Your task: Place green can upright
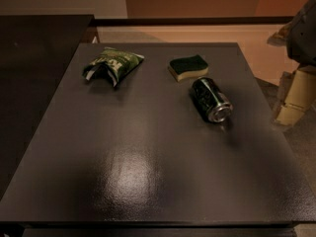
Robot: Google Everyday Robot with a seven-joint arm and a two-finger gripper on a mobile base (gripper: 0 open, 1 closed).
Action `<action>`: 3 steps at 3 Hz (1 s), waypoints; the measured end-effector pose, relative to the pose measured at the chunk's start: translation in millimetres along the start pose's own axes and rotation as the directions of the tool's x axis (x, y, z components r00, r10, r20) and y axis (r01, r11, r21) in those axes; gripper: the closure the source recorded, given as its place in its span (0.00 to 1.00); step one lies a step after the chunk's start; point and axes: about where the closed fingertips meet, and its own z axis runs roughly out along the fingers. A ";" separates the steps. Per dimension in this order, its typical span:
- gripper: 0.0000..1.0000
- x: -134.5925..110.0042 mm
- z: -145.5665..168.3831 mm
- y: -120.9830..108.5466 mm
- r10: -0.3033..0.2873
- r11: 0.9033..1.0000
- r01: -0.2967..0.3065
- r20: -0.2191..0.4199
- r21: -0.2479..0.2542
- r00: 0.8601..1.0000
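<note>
The green can [211, 99] lies on its side on the dark table [148, 172], right of centre, with its shiny silver end pointing toward the front right. My gripper [292, 105] hangs at the right edge of the view, off the table's right side and level with the can. It is about a can's length from the can and holds nothing.
A green-topped yellow sponge [187, 67] lies just behind the can. A green-and-white foil snack bag [111, 64] lies at the back left. A dark counter [34, 58] borders the table's left side. The floor shows to the right.
</note>
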 end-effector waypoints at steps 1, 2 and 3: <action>0.00 0.0 0.0 0.0 0.000 1.000 0.000 0.000 0.000 1.000; 0.00 -3.0 -0.8 -2.4 0.009 1.000 -0.009 -0.002 -0.002 1.000; 0.00 -22.5 13.9 -12.9 0.061 0.998 -0.061 0.005 -0.023 0.998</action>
